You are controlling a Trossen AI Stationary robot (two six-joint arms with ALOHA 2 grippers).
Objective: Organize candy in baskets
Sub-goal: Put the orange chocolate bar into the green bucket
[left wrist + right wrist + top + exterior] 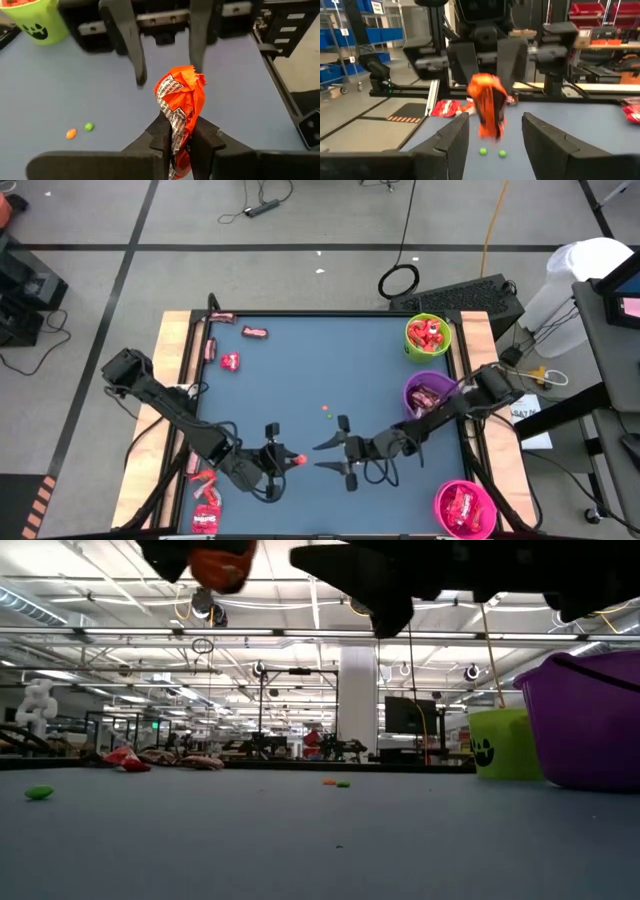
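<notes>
Pinching a crumpled red-orange candy (179,112) between its fingers, the left gripper (284,459) hangs above the blue table (320,390) near the front edge, left of centre. In the left wrist view the wrapper stands up out of the nearly closed jaws, white print showing on its folds. The right gripper (338,445) faces it from just beside, its two fingers (449,145) spread apart with nothing between them; in the right wrist view the held candy hangs in line with the gap, farther off, not touching either finger.

More candy lies loose on the table: four pieces (231,361) near the far left corner, and a few more (205,500) along the left edge by the front corner. Tiny dots (327,412) in green and orange sit near the table's middle.

Along the right side stand three baskets. The green basket (428,336) at the far corner holds red candy. The purple basket (428,394) stands midway along, with reddish-wrapped pieces inside, and the right arm reaches past it. The pink basket (465,508) at the front corner also holds red candy. In the low view the purple basket rises close on the right with the green one behind it.
</notes>
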